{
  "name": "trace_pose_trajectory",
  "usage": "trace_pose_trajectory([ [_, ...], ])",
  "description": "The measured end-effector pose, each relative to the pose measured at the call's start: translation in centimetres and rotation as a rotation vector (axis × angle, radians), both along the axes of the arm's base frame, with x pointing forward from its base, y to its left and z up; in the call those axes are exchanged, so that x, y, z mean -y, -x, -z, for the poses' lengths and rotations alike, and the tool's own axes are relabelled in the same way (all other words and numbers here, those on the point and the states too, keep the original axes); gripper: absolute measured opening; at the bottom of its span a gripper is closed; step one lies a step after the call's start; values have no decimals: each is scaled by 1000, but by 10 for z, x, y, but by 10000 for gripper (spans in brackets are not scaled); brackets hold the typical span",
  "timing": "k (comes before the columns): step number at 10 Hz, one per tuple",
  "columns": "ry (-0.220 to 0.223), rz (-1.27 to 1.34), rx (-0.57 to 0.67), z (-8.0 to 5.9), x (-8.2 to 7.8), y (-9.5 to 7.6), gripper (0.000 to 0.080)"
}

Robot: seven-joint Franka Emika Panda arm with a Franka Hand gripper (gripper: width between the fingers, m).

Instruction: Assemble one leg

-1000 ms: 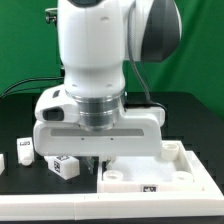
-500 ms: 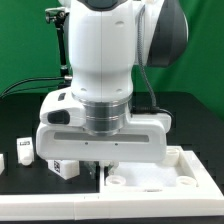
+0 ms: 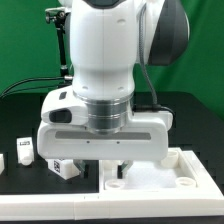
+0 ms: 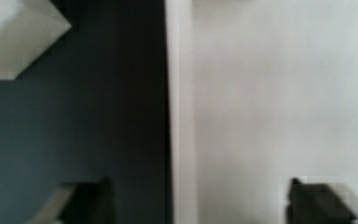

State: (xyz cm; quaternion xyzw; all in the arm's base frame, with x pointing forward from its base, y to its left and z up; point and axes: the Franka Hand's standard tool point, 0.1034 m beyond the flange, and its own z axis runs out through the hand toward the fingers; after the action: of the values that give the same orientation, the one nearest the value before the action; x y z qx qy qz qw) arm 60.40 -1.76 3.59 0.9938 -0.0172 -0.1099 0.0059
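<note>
Leg (image 3: 65, 167) lies ungrasped just beside the panel (image 3: 165, 178), on the exterior view's left. The gripper (image 4: 201, 205) has opened, jaws wide and empty astride the panel's edge, so the pickup is probably still to come.

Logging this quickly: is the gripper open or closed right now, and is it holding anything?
Gripper: open, fingers wide apart, holding nothing; the white panel edge runs between them.
</note>
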Motion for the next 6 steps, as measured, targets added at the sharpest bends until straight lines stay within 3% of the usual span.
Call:
trace_pose_trajectory([
  [3,-14,-30,-18,-21,28,3,646],
  [6,-19,-55,-20,-20,29,3,648],
])
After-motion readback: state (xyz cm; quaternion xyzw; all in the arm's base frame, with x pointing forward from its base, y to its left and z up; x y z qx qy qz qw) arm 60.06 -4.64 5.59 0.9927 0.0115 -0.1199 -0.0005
